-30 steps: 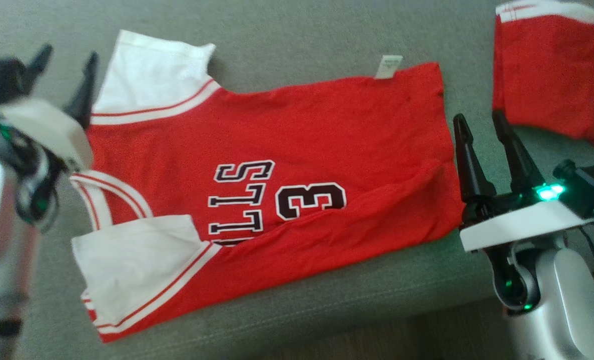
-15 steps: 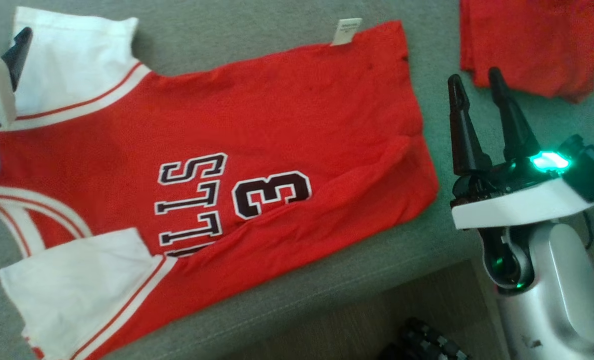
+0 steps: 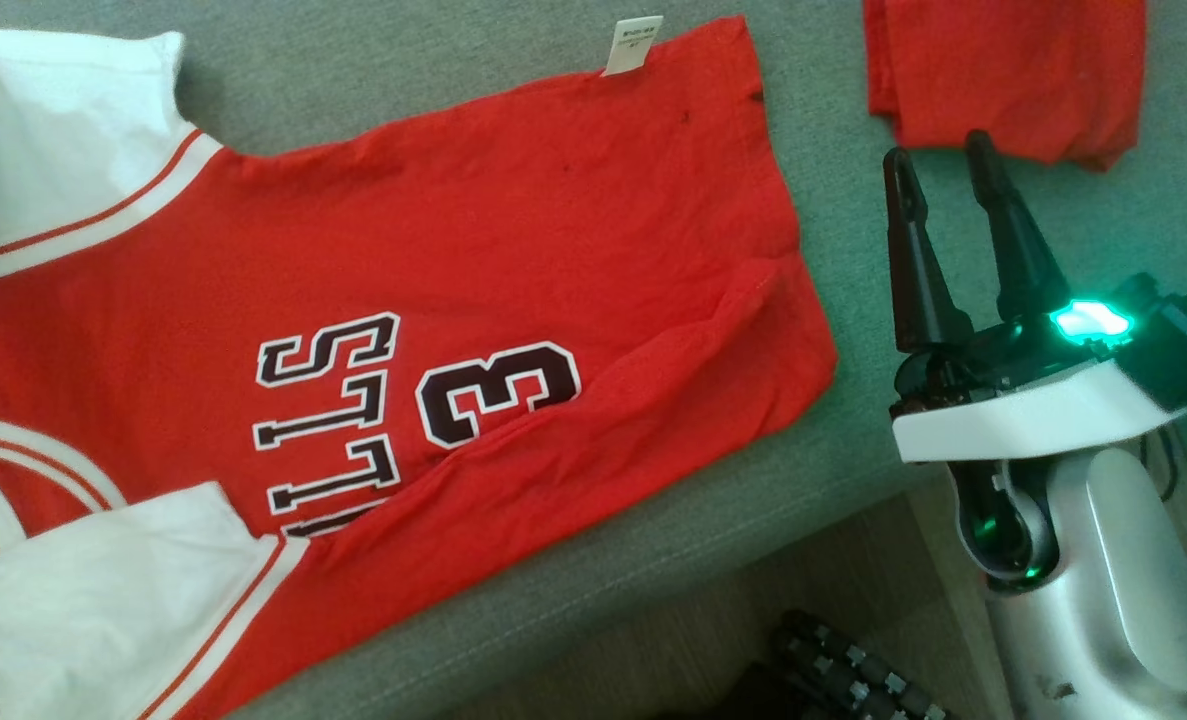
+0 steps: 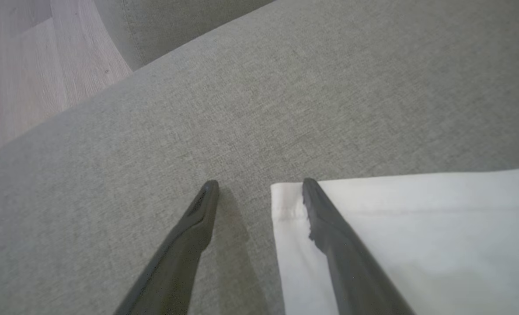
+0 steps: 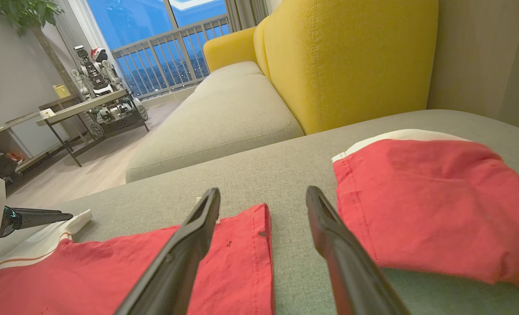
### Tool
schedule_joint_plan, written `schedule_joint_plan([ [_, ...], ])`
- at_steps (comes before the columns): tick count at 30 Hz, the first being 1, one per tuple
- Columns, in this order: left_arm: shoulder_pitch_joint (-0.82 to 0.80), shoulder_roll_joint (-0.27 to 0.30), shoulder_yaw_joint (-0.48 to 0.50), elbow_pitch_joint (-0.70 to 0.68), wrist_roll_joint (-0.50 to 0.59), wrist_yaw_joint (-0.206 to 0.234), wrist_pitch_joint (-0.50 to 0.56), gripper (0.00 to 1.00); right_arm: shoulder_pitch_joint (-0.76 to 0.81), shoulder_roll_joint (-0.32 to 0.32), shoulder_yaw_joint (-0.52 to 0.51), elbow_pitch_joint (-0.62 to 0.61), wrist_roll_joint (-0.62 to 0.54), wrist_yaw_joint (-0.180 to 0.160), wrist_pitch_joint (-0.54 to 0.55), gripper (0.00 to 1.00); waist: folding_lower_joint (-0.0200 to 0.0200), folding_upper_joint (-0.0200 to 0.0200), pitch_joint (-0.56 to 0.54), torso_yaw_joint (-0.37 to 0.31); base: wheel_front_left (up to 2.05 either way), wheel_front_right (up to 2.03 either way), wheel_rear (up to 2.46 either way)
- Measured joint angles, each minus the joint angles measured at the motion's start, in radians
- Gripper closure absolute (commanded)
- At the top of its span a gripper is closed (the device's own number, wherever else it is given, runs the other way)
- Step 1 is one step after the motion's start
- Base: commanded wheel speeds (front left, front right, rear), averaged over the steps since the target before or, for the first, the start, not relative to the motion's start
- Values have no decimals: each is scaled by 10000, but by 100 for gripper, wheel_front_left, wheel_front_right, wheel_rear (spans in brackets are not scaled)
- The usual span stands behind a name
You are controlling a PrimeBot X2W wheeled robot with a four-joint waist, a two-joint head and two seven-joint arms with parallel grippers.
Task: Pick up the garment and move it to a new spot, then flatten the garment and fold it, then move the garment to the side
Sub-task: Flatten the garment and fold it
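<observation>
Soft, even daylight on the sofa (image 3: pixel 453 70); a blue window (image 5: pixel 154 30) beyond the sofa is brightest. The white sleeve (image 3: pixel 43 130) on the sofa washes out. Head view slightly blurred; wrist views bow toward edges.

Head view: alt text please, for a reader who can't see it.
A red jersey with white sleeves and a printed 3 lies spread on a grey-green sofa cushion. The right gripper stands open and empty beside its hem, not touching it, with a second red garment beyond its fingertips.
</observation>
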Motion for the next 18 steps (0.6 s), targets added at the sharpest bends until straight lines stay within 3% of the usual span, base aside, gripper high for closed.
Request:
schedule_joint_plan([
  [12, -47, 33, -1154, -90, -940, 2, 362, 0, -38, 0, -65, 8, -272, 0, 176, 0, -1, 0, -304, 195, 0, 0, 0],
  [13, -47, 33, -1204, -100, -1003, 2, 353, 25, -64, 0, -69, 6, -272, 0, 234, 0, 0, 0, -305, 211, 0, 0, 0],
  [14, -48, 31, -1233, -105, -1091, 2, 343, 96, -93, 0, -79, 6, -276, 0, 244, 0, 0, 0, -304, 226, 0, 0, 0],
  [18, -49, -8, -1513, -261, -1407, 0, 155, 100, -184, 0, -176, -6, -374, 0, 330, 0, 0, 0, -306, 293, 0, 0, 0],
])
